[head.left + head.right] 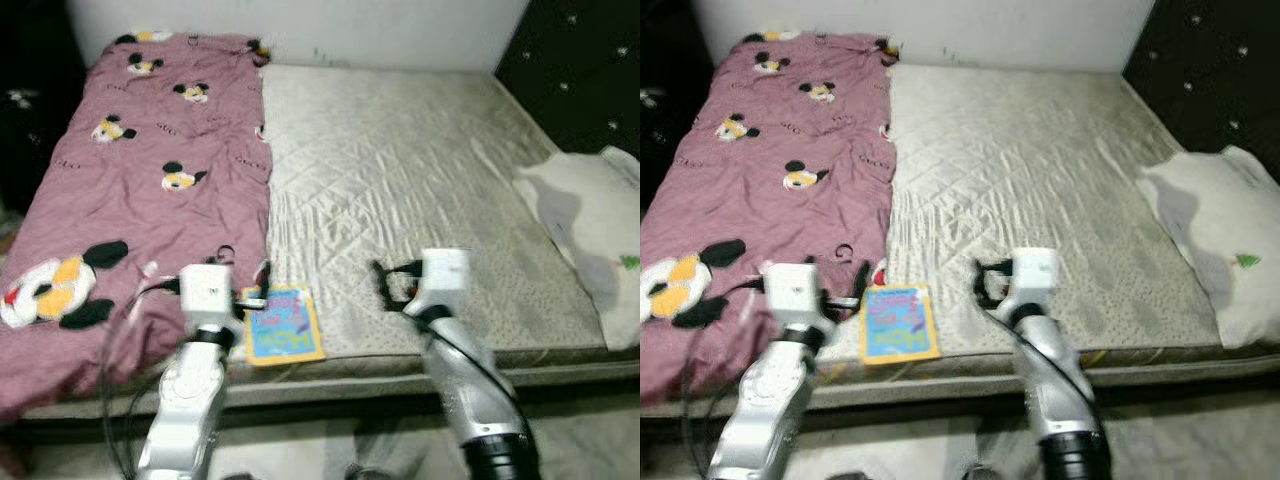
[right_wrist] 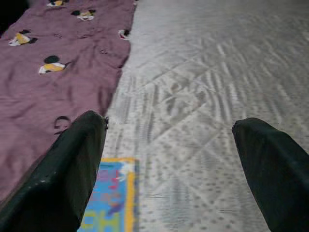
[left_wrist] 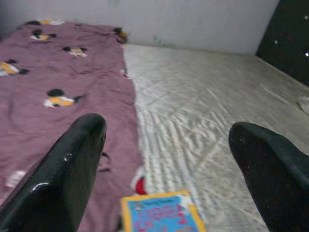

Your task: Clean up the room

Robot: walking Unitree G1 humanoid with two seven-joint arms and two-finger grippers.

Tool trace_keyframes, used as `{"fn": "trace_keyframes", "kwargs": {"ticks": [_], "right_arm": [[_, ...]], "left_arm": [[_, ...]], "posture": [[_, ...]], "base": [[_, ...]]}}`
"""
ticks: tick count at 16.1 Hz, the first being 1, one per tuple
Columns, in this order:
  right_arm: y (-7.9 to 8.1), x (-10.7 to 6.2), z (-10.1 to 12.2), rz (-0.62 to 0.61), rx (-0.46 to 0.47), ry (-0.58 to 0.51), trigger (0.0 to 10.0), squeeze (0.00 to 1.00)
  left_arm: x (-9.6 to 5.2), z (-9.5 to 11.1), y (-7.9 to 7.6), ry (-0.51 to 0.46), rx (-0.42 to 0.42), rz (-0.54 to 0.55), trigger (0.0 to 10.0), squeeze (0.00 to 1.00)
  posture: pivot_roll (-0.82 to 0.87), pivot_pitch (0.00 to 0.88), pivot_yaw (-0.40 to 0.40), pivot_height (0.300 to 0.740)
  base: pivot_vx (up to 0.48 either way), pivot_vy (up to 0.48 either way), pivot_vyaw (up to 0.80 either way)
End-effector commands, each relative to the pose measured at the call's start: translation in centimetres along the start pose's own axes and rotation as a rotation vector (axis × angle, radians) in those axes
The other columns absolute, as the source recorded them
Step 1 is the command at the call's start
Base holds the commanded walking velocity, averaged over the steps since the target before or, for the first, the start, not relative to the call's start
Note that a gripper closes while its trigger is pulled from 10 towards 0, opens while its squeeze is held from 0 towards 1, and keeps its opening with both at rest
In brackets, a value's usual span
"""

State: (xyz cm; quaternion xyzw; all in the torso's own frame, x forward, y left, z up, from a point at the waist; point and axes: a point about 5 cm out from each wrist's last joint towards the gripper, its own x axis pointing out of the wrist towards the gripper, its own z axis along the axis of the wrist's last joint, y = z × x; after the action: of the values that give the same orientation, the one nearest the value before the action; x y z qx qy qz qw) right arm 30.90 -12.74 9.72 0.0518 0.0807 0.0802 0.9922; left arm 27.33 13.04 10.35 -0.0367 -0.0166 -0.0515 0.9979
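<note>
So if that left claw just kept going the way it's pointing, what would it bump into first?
Probably the book just ahead of the open left gripper, if it dips at all. Otherwise the way looks free over the mattress; depth is hard to judge.

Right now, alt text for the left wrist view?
The open left gripper hovers over a bed, its two black fingers framing a blue and yellow book. The book lies where the pink cartoon-print blanket meets the bare quilted mattress.
</note>
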Motion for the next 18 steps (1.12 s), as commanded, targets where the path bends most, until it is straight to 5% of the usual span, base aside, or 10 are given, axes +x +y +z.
{"fn": "trace_keyframes", "kwargs": {"ticks": [1, 6, 18], "right_arm": [[-0.85, -0.08, -0.01, -0.022, -0.007, 0.003, 10.0, 0.00], [-0.81, -0.03, -0.09, -0.016, -0.012, 0.004, 10.0, 0.00], [-0.66, 0.14, 0.01, -0.018, -0.009, -0.001, 10.0, 0.00]], "left_arm": [[-0.08, -0.04, -0.69, -0.002, -0.013, -0.017, 10.0, 0.00], [-0.25, 0.46, -1.02, -0.039, -0.018, -0.074, 10.0, 0.00], [-0.29, 0.52, -1.03, -0.038, -0.028, -0.094, 10.0, 0.00]], "posture": [[-0.02, 0.114, -0.047, 0.740], [-0.02, 0.109, -0.048, 0.740], [-0.02, 0.123, -0.044, 0.740]], "base": [[0.000, 0.341, 0.00], [0.000, 0.051, 0.00], [0.331, 0.000, 0.00]]}}
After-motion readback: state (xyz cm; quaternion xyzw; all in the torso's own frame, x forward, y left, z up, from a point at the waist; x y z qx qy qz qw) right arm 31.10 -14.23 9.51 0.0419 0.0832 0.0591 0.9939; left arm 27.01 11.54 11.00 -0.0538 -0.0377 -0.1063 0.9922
